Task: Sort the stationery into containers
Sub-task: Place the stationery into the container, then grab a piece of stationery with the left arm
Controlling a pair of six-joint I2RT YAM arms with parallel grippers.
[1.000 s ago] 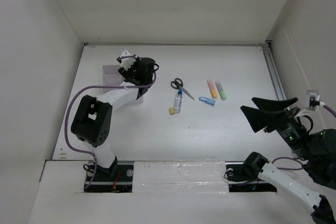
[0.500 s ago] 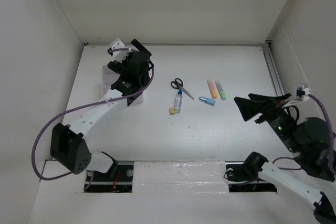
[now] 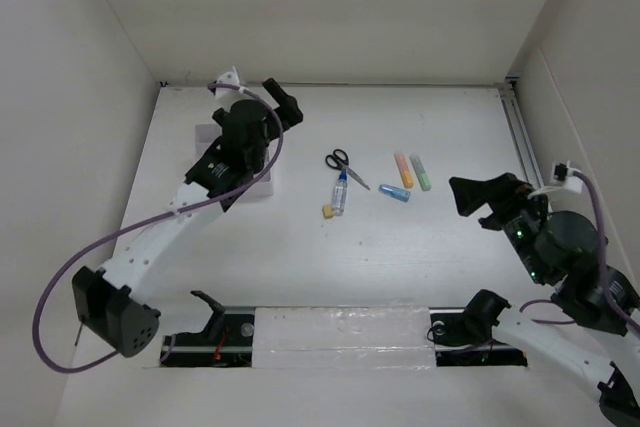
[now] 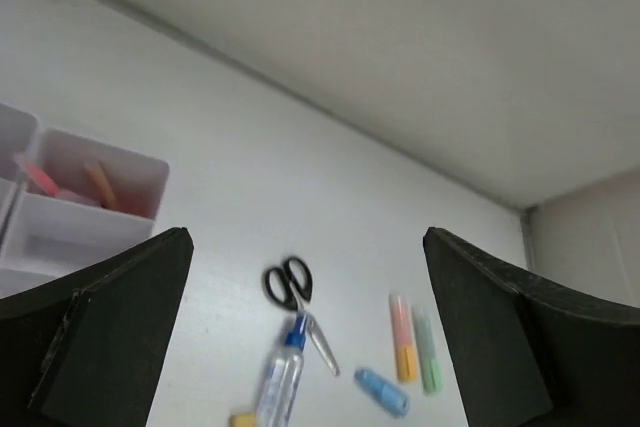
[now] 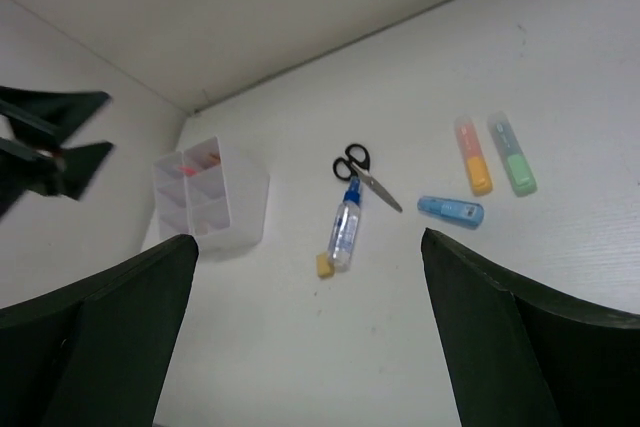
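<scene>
Both jaws stood wide and empty. The left gripper (image 4: 305, 239) hovered over the organizer (image 5: 210, 197), pens (image 4: 100, 183) inside. The scissors (image 3: 338, 160), bottle (image 3: 340, 192), eraser (image 3: 327, 212) and markers (image 3: 403, 169) lay mid-table. The right gripper (image 5: 305, 239) faced them, held high off to the side.

I worked in a lab test cell, not a home: a white table (image 3: 300, 267) boxed in by plain white panels (image 3: 330, 7), robot arms bolted at its near edge, a purple cable (image 3: 60, 272) looping loose.
</scene>
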